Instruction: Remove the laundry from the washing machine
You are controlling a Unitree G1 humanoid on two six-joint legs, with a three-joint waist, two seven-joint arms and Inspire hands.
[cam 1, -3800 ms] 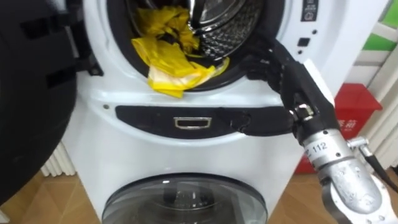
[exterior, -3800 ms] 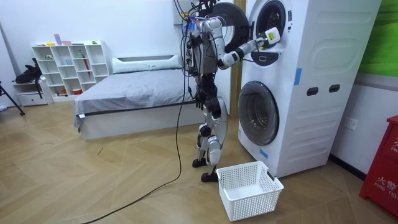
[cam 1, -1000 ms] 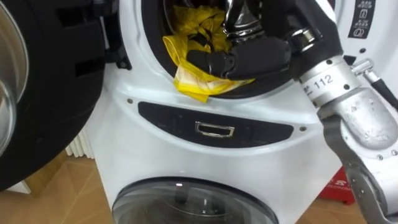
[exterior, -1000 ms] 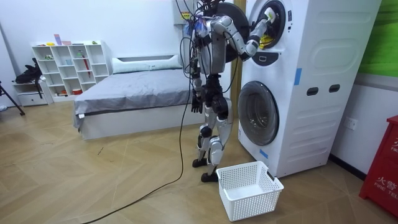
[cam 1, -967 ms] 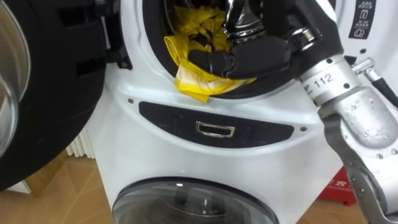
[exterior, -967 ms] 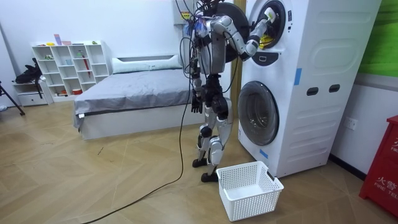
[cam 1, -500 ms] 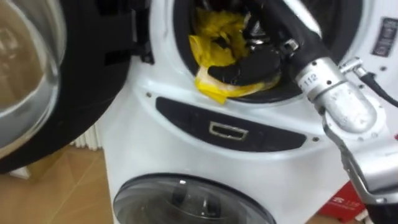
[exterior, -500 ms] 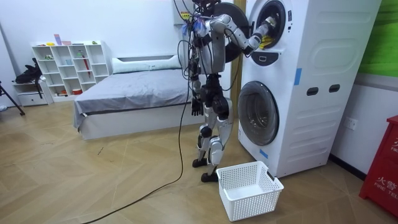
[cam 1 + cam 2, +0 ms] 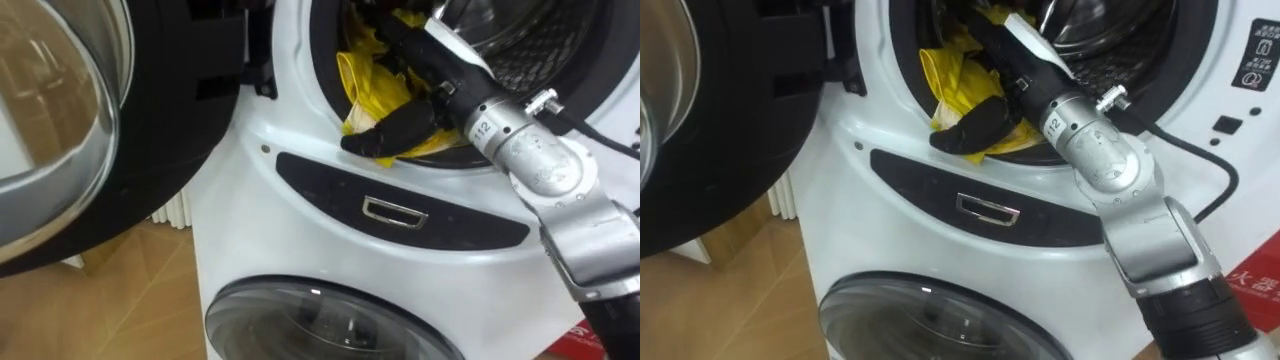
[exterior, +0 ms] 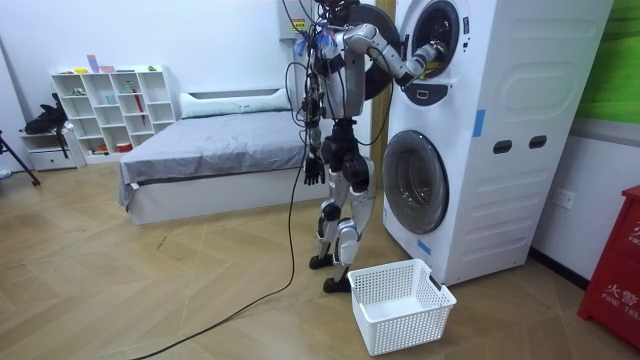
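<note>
One yellow garment (image 9: 362, 88) hangs over the near lip of the upper washing machine (image 9: 300, 185). The right hand (image 9: 395, 130) lies on it, fingers (image 9: 358, 143) together and fairly straight. This looks like the grasping step: next they must curl round the garment and draw it out.

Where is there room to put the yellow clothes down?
The white basket by the lower washer looks empty, with bare wood floor beside it toward the bed. The top washer's opening is crowded by the right hand and yellow cloth.
</note>
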